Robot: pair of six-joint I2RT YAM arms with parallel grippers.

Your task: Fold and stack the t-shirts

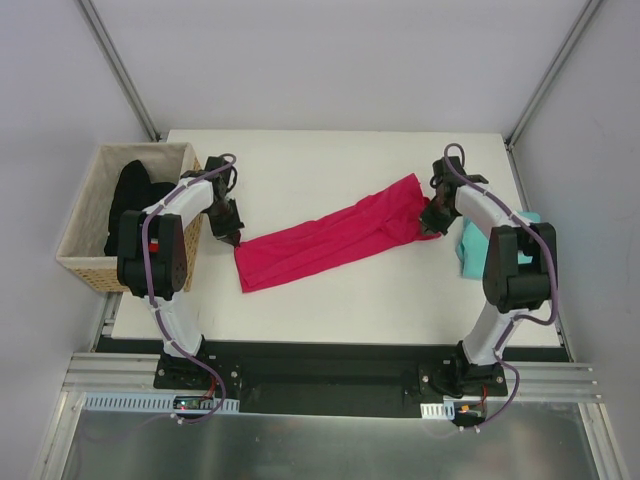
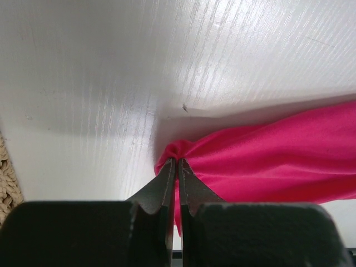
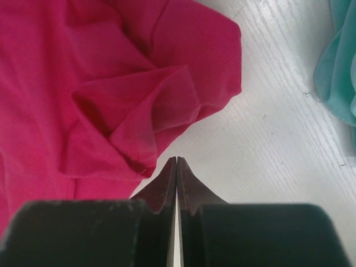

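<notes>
Where the bright magenta-pink cloth t-shirt (image 1: 330, 238) lies stretched in a long, rumpled band slanting across the white table (image 1: 330, 150), from the near left to the far right, each of its ends meets a gripper. At its near-left end the left gripper (image 2: 177, 162) has its jaws pressed together on a bunched corner of the fabric, and a sliver of pink shows between the fingers. At the far-right end the shirt spreads wider, with a creased sleeve folded over on itself. The right gripper (image 3: 176, 159) sits just beside that sleeve's hem, its jaws fully closed with only bare table showing in the slit between them, so it has hold of nothing. The plain teal-turquoise cloth t-shirt (image 3: 339, 61) lies folded further right, apart from the pink one. At the table's left edge stands a woven wicker basket (image 1: 85, 265) holding a black garment (image 1: 130, 195).
</notes>
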